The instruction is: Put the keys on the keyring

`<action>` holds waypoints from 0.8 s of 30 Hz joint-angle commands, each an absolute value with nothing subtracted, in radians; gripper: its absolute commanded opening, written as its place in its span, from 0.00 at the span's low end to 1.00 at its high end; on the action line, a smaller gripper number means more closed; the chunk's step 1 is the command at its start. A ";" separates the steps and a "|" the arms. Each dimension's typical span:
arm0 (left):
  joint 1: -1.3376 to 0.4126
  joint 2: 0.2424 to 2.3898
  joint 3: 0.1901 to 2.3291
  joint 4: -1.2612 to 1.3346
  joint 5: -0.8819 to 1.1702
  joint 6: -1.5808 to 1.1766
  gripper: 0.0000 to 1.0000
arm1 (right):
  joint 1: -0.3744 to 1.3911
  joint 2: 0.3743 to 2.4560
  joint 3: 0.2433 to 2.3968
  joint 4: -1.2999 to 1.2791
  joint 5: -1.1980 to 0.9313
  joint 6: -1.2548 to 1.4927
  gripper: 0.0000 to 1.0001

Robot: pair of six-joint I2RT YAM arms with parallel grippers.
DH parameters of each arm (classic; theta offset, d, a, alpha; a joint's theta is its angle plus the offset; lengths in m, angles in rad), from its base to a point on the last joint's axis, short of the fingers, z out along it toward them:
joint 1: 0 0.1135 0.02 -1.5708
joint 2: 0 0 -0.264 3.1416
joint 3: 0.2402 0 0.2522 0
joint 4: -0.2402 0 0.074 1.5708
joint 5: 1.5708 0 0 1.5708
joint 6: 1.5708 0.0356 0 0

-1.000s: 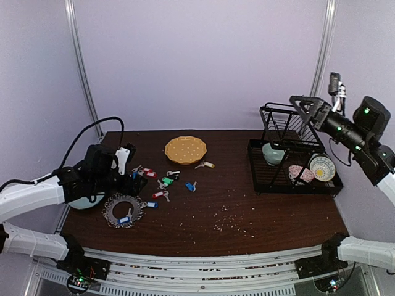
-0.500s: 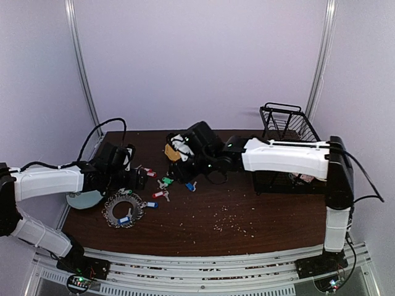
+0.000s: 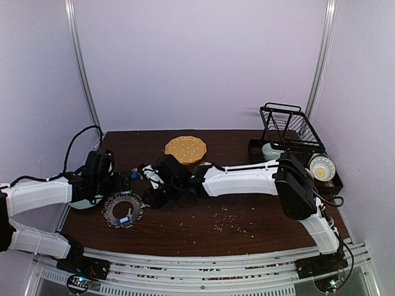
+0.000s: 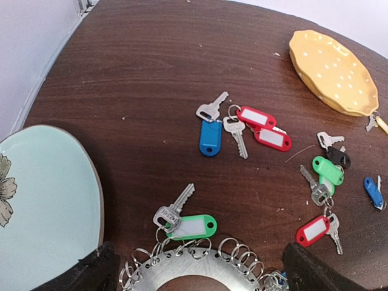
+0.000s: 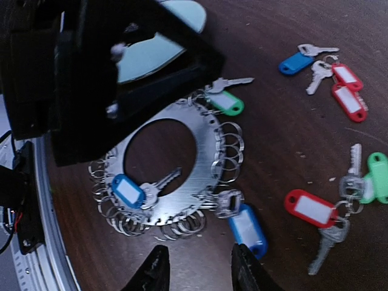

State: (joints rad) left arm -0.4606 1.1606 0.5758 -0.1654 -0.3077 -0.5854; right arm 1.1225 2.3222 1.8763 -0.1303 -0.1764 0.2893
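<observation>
nearest to us, the large silver wire keyring [image 3: 123, 209] lies flat on the dark brown wooden table [image 3: 265, 216]. the left gripper [image 4: 197, 273] hangs over the ring's rim, its jaws wide and empty. the right gripper [image 5: 200, 273] is beside the ring, its fingers apart and holding nothing. further away, we see the small silver keys with coloured plastic tags [image 4: 273, 138] lying loose, then a round yellow-orange plate [image 4: 333, 70].

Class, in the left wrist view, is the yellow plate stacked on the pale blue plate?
No, the yellow plate lies at the upper right, well apart from the pale blue plate at the left.
</observation>
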 commanded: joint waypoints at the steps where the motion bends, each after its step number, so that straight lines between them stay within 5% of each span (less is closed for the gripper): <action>1: -0.446 1.155 0.558 -0.108 -0.314 -0.609 0.97 | 1.181 2.376 1.888 -0.037 -0.271 0.322 0.37; 12: -0.445 1.164 0.549 -0.080 -0.285 -0.593 0.97 | 1.245 2.385 1.811 -0.038 -0.147 -0.227 0.26; 24: -0.436 1.157 0.550 -0.070 -0.288 -0.576 0.97 | 1.250 2.500 1.906 -0.024 -0.092 -0.305 0.20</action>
State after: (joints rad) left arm -0.4473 1.1629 0.5499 -0.1177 -0.2932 -0.5926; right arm 1.2476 2.4508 1.8477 -0.0048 -0.1295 -0.2592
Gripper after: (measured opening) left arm 0.968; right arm 0.202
